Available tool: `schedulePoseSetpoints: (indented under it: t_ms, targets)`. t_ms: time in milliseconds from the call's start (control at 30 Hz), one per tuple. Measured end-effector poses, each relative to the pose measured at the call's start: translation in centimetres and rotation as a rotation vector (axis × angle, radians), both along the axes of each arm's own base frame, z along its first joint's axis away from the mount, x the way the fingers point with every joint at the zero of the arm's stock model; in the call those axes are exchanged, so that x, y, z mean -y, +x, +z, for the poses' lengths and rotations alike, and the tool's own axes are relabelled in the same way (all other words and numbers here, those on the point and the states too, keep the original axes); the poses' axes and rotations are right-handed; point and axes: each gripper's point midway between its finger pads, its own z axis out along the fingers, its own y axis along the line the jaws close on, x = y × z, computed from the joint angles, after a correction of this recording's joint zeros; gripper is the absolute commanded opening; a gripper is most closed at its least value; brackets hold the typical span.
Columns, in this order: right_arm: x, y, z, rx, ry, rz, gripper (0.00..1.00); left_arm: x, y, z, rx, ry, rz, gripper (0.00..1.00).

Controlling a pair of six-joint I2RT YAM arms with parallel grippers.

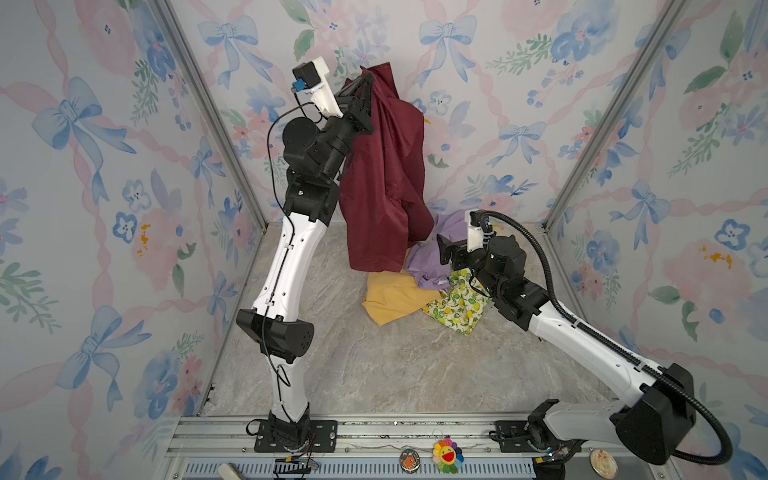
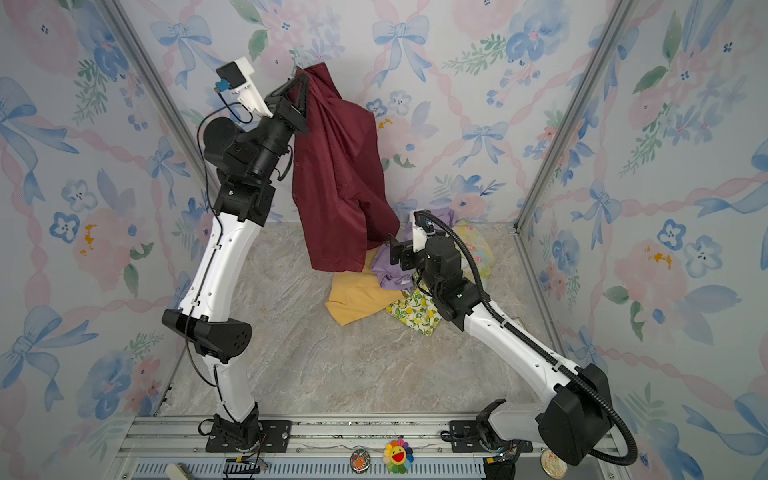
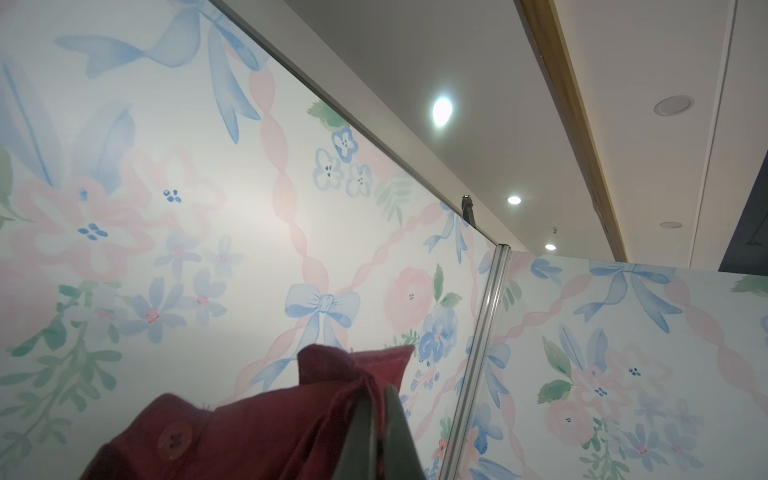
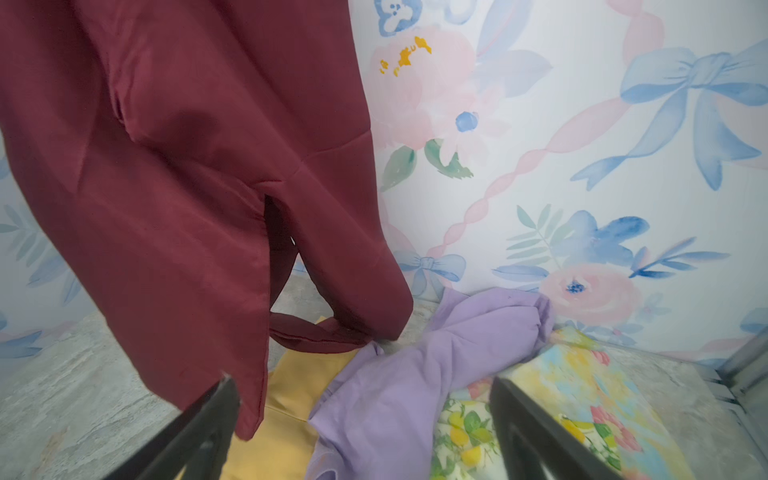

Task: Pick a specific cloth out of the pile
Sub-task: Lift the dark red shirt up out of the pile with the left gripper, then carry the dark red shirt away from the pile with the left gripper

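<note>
My left gripper point(image 1: 365, 77) point(image 2: 300, 80) point(image 3: 380, 399) is raised high by the back wall, shut on the top edge of the dark maroon cloth point(image 1: 382, 174) point(image 2: 336, 178) point(image 3: 249, 432) point(image 4: 187, 166). The cloth hangs down long, and its lowest fold rests on the pile point(image 1: 424, 286) point(image 2: 386, 286). The pile holds a mustard-yellow cloth point(image 1: 395, 301) point(image 4: 291, 399), a lilac cloth point(image 1: 428, 266) point(image 4: 415, 374), a lemon-print cloth point(image 1: 453, 309) point(image 4: 465, 432) and a pastel floral cloth point(image 2: 473, 245) point(image 4: 582, 382). My right gripper point(image 1: 441, 248) point(image 2: 394, 250) point(image 4: 361, 384) hovers open well above the lilac cloth, beside the maroon hem, holding nothing.
Floral-papered walls close in at the back and on both sides, with metal corner posts point(image 1: 216, 120) point(image 1: 606, 120). The floor is grey marble point(image 1: 395, 365). An aluminium rail point(image 1: 374, 432) with small trinkets runs along the front edge.
</note>
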Motion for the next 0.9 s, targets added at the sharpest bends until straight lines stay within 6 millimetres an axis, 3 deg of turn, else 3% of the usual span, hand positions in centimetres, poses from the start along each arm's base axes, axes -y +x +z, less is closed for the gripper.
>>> schedulePoseSetpoints:
  t_ms: [167,500,800,900]
  targets:
    - [-3.1,-1.3,-0.4,-0.004,-0.004,0.12,0.97,-6.7,-3.6,1.7,-0.002,0.011,0.134,0.0]
    - [-9.3,-5.6,-1.5,-0.022,-0.039,0.319,0.97,-14.5,-7.1,1.1,-0.081,0.047,0.357,0.0]
    - [-11.6,-8.3,-2.7,-0.05,-0.086,0.398,0.97,-23.0,-9.9,0.9,-0.11,0.05,0.623,0.0]
    - [-11.9,-8.7,-3.0,-0.061,-0.098,0.409,0.97,-24.3,-10.1,0.8,-0.115,0.041,0.647,0.0]
